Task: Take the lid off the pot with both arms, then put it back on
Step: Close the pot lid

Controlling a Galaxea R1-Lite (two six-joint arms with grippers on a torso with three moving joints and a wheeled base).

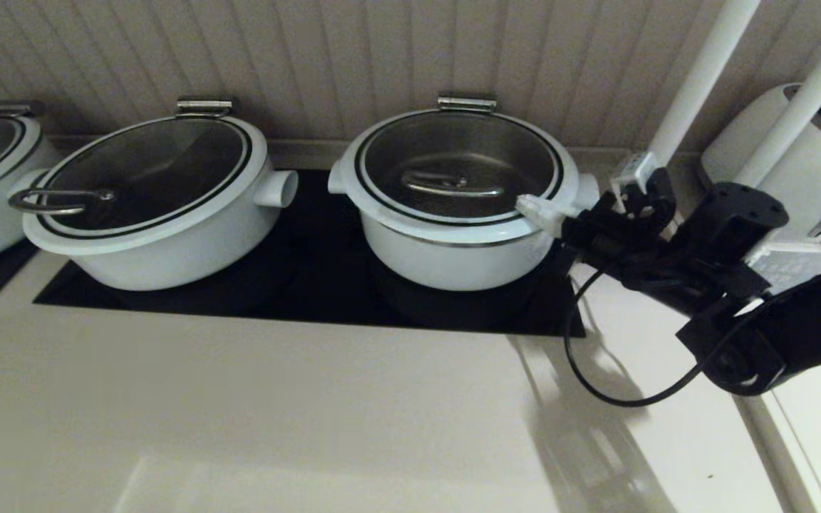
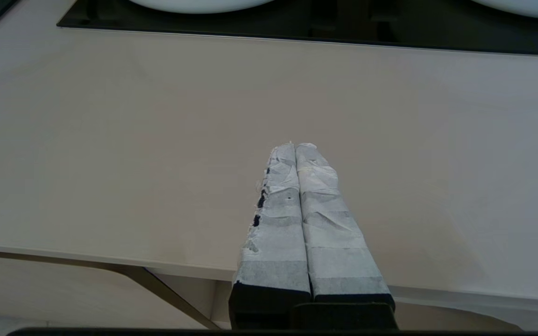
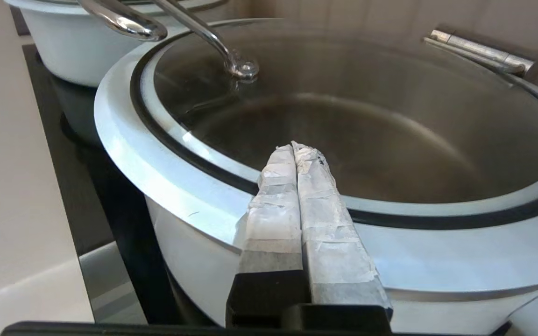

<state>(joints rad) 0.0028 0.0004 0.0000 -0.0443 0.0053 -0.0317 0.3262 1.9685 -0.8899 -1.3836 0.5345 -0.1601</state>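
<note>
We see beige counter [image 1: 239, 413], ribbed wall behind. Pot [image 1: 453, 256] upper centre, lid [image 1: 457, 167] on. Right gripper [image 1: 535, 209] closed, empty, at lid's rim. Only left wrist view shows left gripper [image 2: 294, 147]: closed, empty, over counter.
</note>
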